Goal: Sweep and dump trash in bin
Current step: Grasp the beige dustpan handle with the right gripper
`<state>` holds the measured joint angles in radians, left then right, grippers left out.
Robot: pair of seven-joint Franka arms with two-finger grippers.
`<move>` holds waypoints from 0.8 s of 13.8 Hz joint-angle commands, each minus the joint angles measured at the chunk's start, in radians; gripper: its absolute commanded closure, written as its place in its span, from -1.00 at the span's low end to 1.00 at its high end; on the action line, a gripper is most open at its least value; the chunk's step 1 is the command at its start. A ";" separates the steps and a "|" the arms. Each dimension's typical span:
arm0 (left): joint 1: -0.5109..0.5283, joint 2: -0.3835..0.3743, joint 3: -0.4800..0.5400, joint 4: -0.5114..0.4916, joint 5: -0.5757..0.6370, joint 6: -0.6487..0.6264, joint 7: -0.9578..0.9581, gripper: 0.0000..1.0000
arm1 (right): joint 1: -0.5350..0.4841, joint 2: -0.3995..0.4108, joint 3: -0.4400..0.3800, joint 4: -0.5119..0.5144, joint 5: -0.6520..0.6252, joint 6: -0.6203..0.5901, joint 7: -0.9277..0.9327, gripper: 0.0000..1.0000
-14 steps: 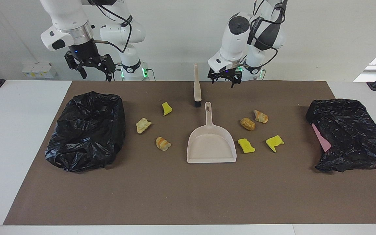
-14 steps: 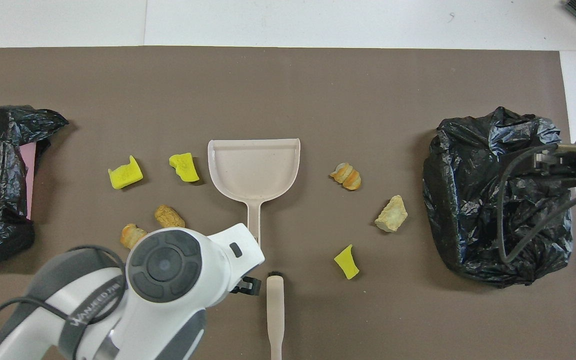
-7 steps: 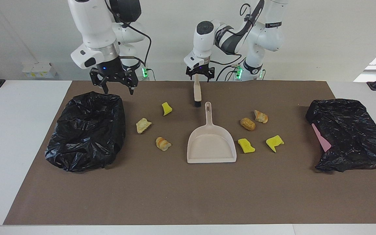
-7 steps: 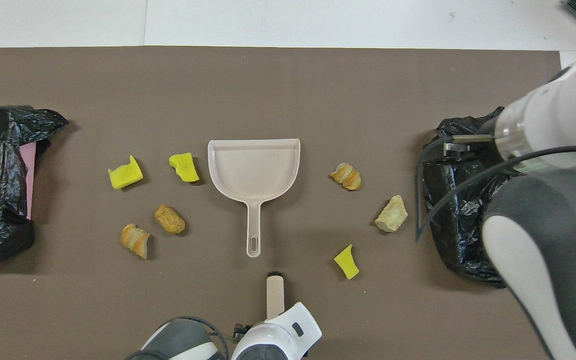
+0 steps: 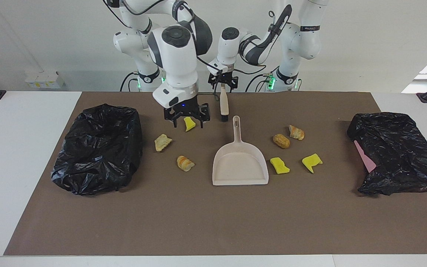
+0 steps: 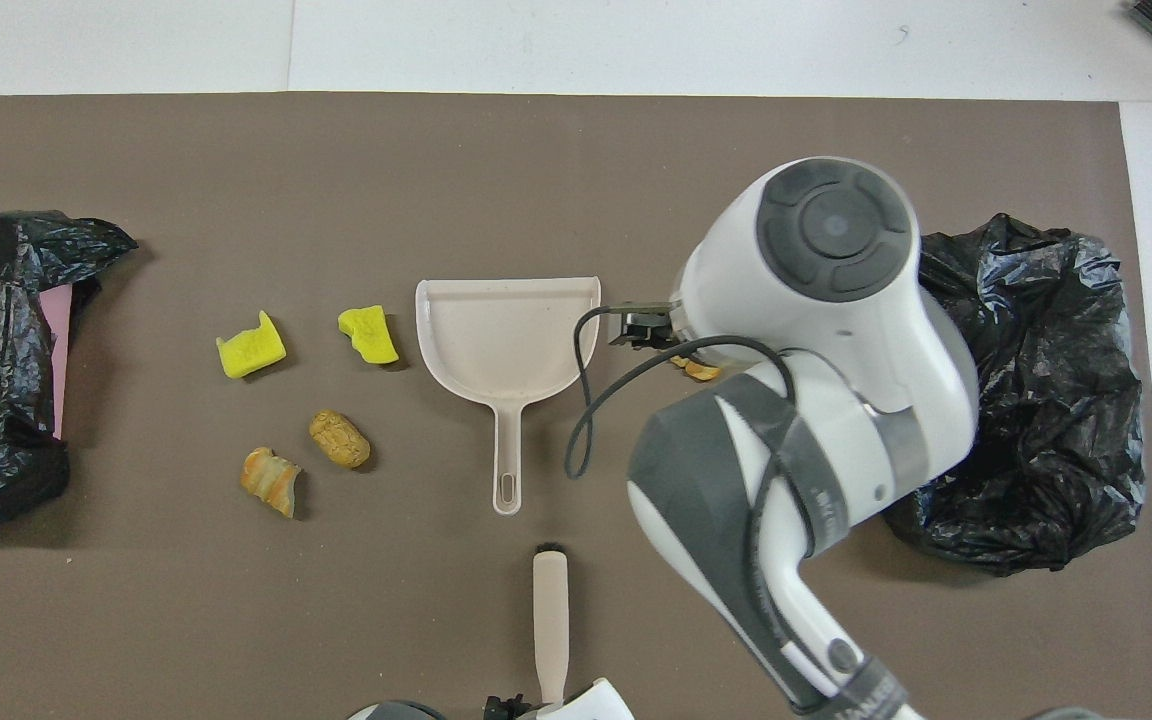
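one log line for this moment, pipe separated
left hand: open, at brush handle | right hand: open, high between dustpan and pastry piece | dustpan: empty | trash: on mat

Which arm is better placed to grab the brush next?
Left: the left gripper, open, is at the brush handle's end; the right gripper hangs high between the dustpan and a pastry piece.

Overhead, three scraps hidden under the right arm [image 6: 816,330], brush [image 6: 549,625] handle cut off by the bottom edge, left tool [image 6: 536,708] barely seen.
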<state>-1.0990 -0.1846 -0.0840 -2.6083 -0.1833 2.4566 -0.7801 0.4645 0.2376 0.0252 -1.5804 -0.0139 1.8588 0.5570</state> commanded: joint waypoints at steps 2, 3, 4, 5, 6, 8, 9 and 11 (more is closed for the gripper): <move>-0.027 -0.038 0.020 -0.038 -0.015 0.025 -0.016 -1.00 | 0.072 0.097 -0.004 0.026 0.005 0.075 0.085 -1.00; -0.027 -0.044 0.021 -0.038 -0.015 0.015 -0.018 -1.00 | 0.100 0.133 -0.004 0.058 0.002 0.077 0.115 -1.00; -0.025 -0.055 0.021 -0.038 -0.015 0.007 -0.033 -1.00 | 0.123 0.169 -0.004 0.077 -0.001 0.082 0.136 -1.00; -0.025 -0.062 0.021 -0.038 -0.015 0.005 -0.054 -0.96 | 0.155 0.211 -0.004 0.100 -0.001 0.111 0.168 -1.00; -0.027 -0.073 0.021 -0.038 -0.015 -0.002 -0.060 -0.87 | 0.187 0.248 -0.007 0.112 -0.003 0.134 0.207 -1.00; -0.025 -0.087 0.021 -0.038 -0.015 -0.021 -0.062 -0.69 | 0.213 0.276 -0.005 0.119 -0.006 0.163 0.218 -1.00; -0.027 -0.091 0.021 -0.038 -0.015 -0.025 -0.065 -0.63 | 0.224 0.288 -0.005 0.119 -0.014 0.168 0.218 -1.00; -0.027 -0.096 0.020 -0.042 -0.015 -0.030 -0.080 -0.52 | 0.252 0.302 -0.004 0.114 -0.014 0.183 0.216 -1.00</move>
<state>-1.1037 -0.2354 -0.0778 -2.6153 -0.1834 2.4400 -0.8395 0.7052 0.5207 0.0238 -1.4922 -0.0190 2.0309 0.7625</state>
